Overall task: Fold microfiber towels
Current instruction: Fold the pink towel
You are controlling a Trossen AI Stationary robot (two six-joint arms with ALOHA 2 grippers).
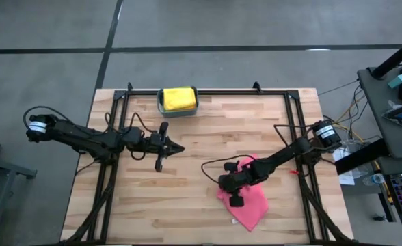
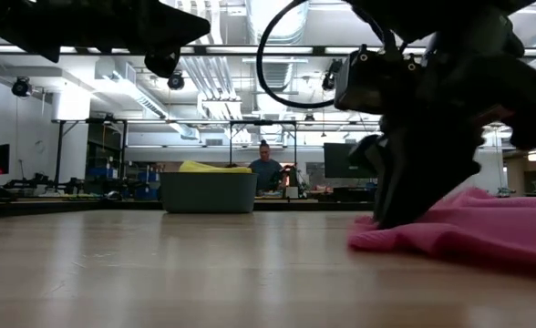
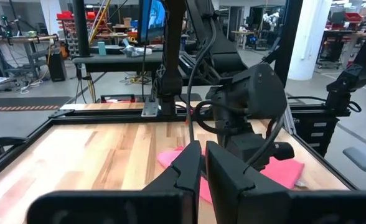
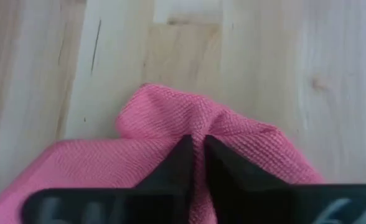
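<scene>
Pinching pink towel (image 4: pixel 170 130); right jaws closed

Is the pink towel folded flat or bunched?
Bunched: the pink towel puckers into a ridge where the right tool pinches it shut.

Counts, visible only:
- 1 pink microfiber towel (image 1: pixel 247 205), bunched on the wooden table (image 1: pixel 208 137).
- 1 yellow microfiber towel (image 1: pixel 177 98), lying in the bin.
- 1 teal rectangular plastic bin (image 1: pixel 178 109), at the table's far edge.
- 2 dark robot arms, 1 two-finger gripper each: left gripper (image 1: pixel 179 147), right gripper (image 1: pixel 223 183).
- 1 butcher-block table, 1 black metal frame (image 1: pixel 293 116) around it.
- 1 person (image 2: pixel 266 170) in the room beyond, seen from the low camera.
- Towels in sight total 2.
</scene>
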